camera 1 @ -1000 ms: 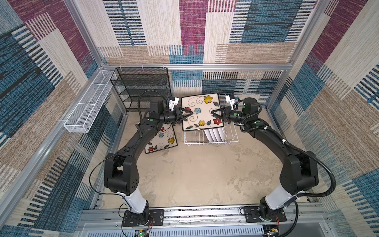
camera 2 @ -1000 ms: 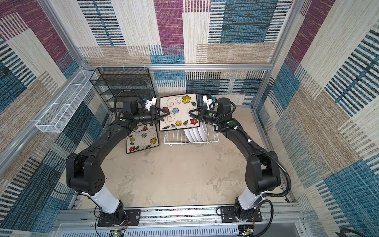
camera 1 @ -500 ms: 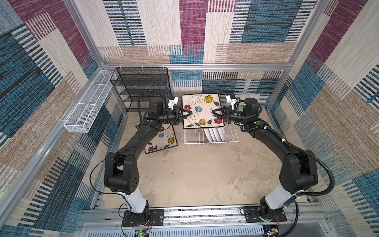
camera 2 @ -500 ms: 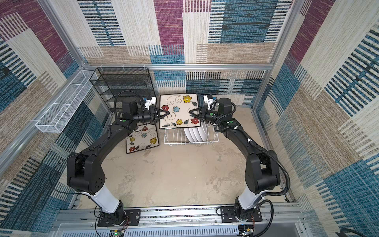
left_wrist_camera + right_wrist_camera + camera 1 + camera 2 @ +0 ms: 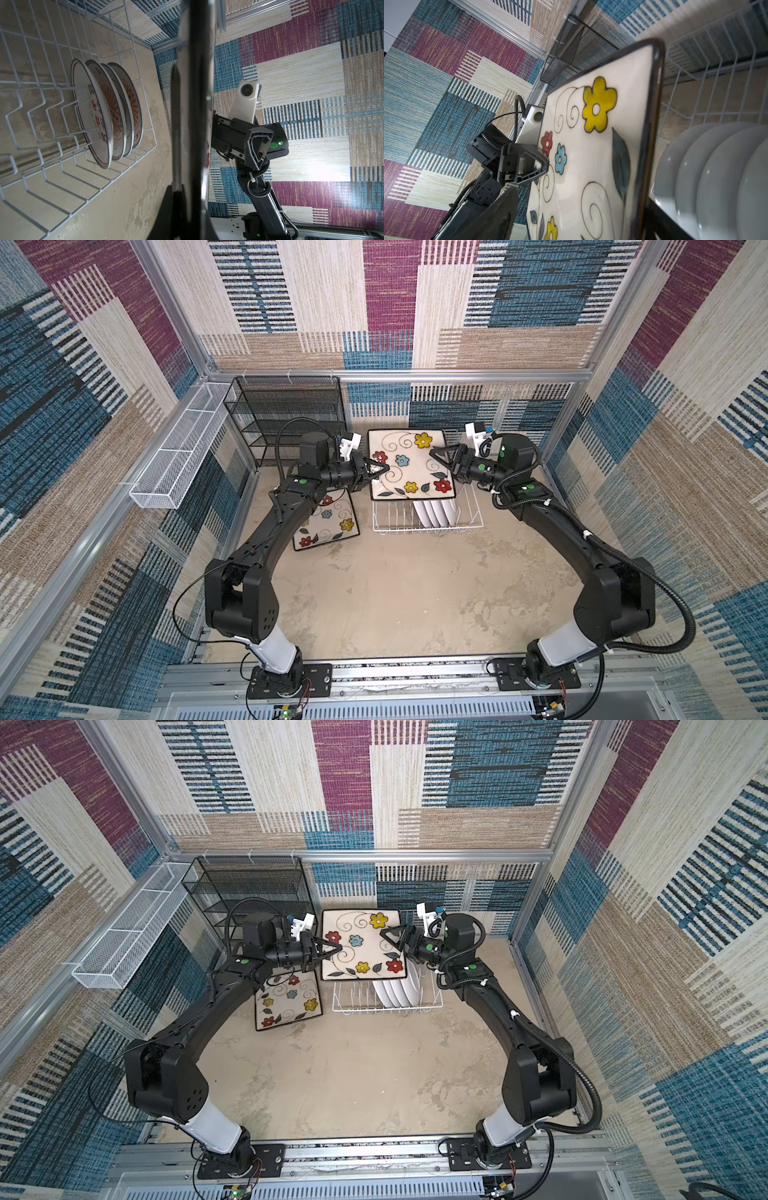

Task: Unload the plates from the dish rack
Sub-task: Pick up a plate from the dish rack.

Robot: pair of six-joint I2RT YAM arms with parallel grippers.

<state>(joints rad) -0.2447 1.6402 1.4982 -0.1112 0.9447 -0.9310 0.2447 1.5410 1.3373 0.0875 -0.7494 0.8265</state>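
A square flowered plate [image 5: 409,464] [image 5: 363,946] hangs upright above the white wire dish rack [image 5: 390,529] [image 5: 353,1006]. My left gripper [image 5: 384,467] [image 5: 338,947] is shut on its left edge; in the left wrist view the plate [image 5: 193,104] runs edge-on out of the jaws. My right gripper [image 5: 436,456] [image 5: 577,224] stands open astride the plate's right edge, one finger [image 5: 496,218] clear of the plate's face [image 5: 591,155]. Several round plates [image 5: 436,512] [image 5: 108,112] [image 5: 716,176] stand in the rack's right part. Another square plate [image 5: 328,524] lies flat left of the rack.
A black mesh shelf unit [image 5: 286,414] stands at the back left. A long white mesh basket [image 5: 178,460] hangs on the left wall rail. Patterned walls close in on the left, back and right. The rack's left slots [image 5: 41,104] hold nothing.
My left gripper has closed on the square plate's left edge. My right gripper has opened and let go of the right edge. The plate has hardly moved.
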